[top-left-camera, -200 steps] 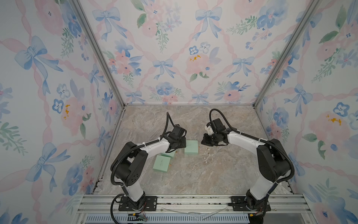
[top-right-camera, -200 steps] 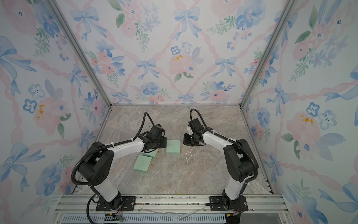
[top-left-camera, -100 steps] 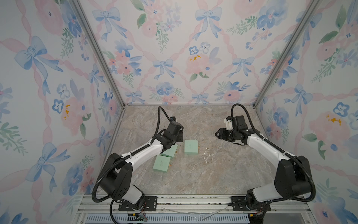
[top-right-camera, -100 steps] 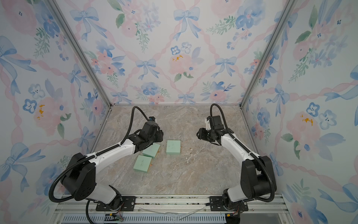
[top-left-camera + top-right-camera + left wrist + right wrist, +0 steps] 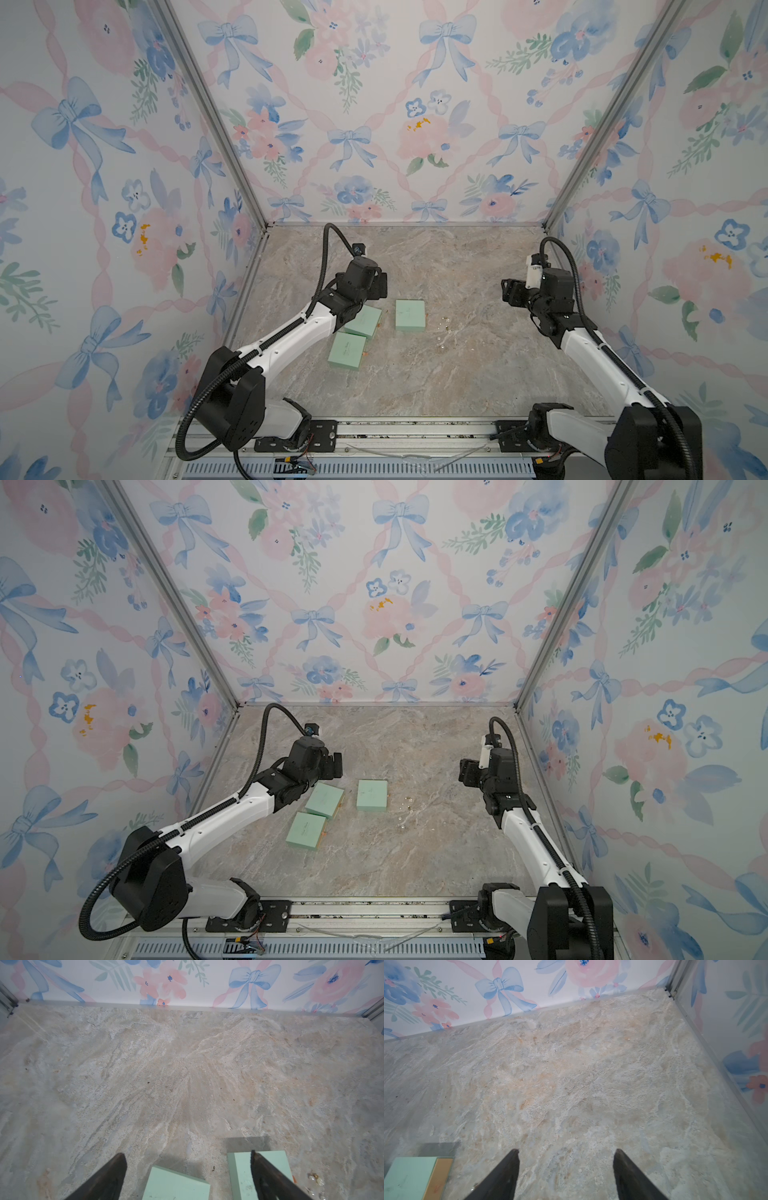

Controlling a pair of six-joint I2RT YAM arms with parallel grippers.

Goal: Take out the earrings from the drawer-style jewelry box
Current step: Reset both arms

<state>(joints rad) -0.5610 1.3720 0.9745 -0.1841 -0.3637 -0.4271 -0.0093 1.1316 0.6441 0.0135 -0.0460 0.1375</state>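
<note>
Three flat mint-green jewelry boxes lie on the marble floor: one (image 5: 410, 315) in the middle, and two (image 5: 363, 321) (image 5: 347, 351) to its left, partly under my left arm. The earrings (image 5: 439, 340) are tiny whitish beads with gold glints, loose on the floor just right of the middle box; they also show in the other top view (image 5: 401, 819) and the left wrist view (image 5: 314, 1177). My left gripper (image 5: 380, 284) (image 5: 187, 1154) hangs open and empty above the boxes. My right gripper (image 5: 509, 291) (image 5: 566, 1151) is open and empty over bare floor, far right of the earrings.
Floral walls close in the marble floor (image 5: 415, 386) on three sides. A metal rail (image 5: 415, 432) with both arm bases runs along the front. In the right wrist view one mint box (image 5: 411, 1176) shows a tan side face.
Both grippers have gone from shut to open. The left arm has lifted up and back from the mint boxes. The right arm has swung away to the right, toward the wall.
</note>
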